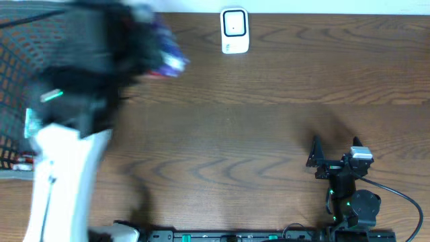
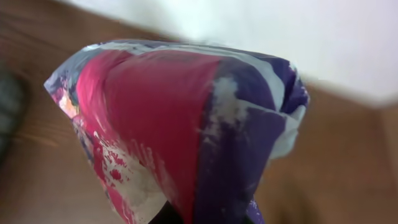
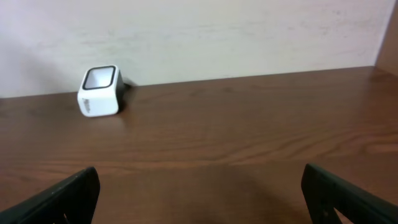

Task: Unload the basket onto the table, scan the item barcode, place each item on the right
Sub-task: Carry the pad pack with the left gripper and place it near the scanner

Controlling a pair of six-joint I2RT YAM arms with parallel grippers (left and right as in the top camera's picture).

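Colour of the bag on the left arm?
Pink and purple with white patches; the bag shows best in the left wrist view.

A robot test bench got up like a shop till, I'd say. A white barcode scanner [image 1: 234, 30] sits at the far edge of a wood-grain table [image 1: 255, 134], with a plain pale wall [image 3: 217, 37] right behind it. A glossy pink-and-purple packet [image 1: 168, 62] is near its left and a black mesh basket [image 1: 12, 87] farther left. A robot arm base [image 1: 363, 208] with its cable [image 1: 403, 195] is on the near edge opposite.

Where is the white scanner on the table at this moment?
In the overhead view the white scanner stands at the far edge of the table, near the middle, to the right of the blurred colourful packet.
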